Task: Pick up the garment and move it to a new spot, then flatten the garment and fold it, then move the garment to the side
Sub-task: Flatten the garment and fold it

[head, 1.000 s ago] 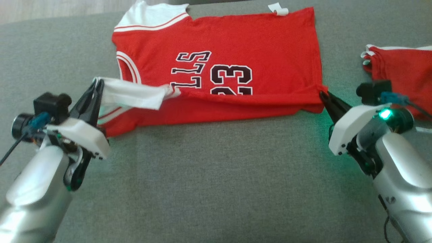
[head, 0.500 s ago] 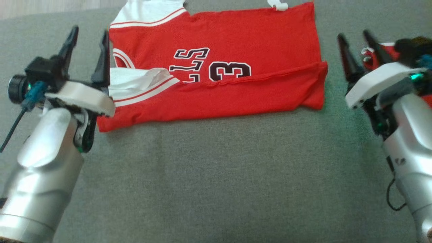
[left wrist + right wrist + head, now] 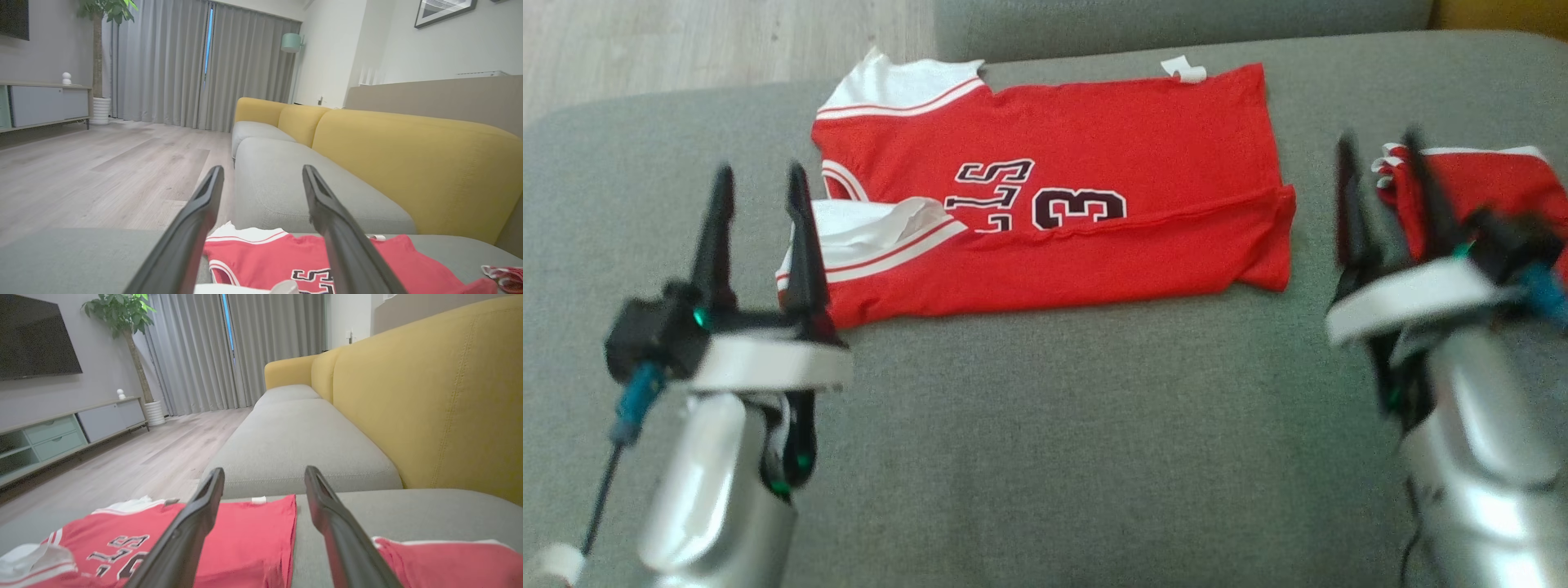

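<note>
A grey sofa cushion [image 3: 1045,457] carries everything. A red jersey [image 3: 1111,122] lies flat on it toward the far edge, with its collar end to the left. Its near long edge is folded up and partly covers the dark lettering. A white-trimmed sleeve is turned onto the fold at the left. A small white tag [image 3: 1186,72] sticks out at the jersey's far edge. To the right, apart from the jersey, a second red garment [image 3: 1494,184] with white trim lies on the same cushion.

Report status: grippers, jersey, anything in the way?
Open and empty: left gripper, right gripper. On the sofa, jersey flat, near edge folded over. Close by right gripper: second red garment.
</note>
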Robot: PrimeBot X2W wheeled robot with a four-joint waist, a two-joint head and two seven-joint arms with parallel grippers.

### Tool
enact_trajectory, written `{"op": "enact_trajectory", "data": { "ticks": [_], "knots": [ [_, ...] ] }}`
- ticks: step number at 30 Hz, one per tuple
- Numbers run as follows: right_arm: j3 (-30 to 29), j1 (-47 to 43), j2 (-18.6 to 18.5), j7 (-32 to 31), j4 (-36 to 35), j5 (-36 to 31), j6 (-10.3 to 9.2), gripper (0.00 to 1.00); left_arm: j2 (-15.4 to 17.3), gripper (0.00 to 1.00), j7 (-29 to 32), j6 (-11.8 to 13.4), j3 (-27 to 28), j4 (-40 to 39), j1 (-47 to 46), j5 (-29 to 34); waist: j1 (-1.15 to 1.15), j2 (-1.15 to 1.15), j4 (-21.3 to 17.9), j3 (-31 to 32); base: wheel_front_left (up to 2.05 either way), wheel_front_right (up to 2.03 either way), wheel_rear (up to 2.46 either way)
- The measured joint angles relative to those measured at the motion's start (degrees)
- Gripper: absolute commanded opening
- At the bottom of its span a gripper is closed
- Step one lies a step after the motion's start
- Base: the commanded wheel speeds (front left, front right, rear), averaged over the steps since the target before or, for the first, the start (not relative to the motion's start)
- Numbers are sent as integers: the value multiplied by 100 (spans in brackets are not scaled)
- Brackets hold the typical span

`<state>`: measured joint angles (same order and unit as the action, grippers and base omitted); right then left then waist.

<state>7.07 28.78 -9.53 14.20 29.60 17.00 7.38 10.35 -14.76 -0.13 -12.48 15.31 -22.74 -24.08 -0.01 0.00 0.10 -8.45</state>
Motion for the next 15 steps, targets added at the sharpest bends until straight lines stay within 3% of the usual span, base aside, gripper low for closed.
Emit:
{"op": "enact_trajectory", "data": {
  "ticks": [6,15],
  "knots": [
    [-287,-1066,524,0,-146,-539,0,100,-413,100,0,-216,330,-49,726,435,0,0,-16,183,0,0,0],
    [-364,-1434,615,1,-330,-686,0,100,-709,100,0,-439,723,33,1100,712,1,0,-46,251,0,0,0]
  ]
}}
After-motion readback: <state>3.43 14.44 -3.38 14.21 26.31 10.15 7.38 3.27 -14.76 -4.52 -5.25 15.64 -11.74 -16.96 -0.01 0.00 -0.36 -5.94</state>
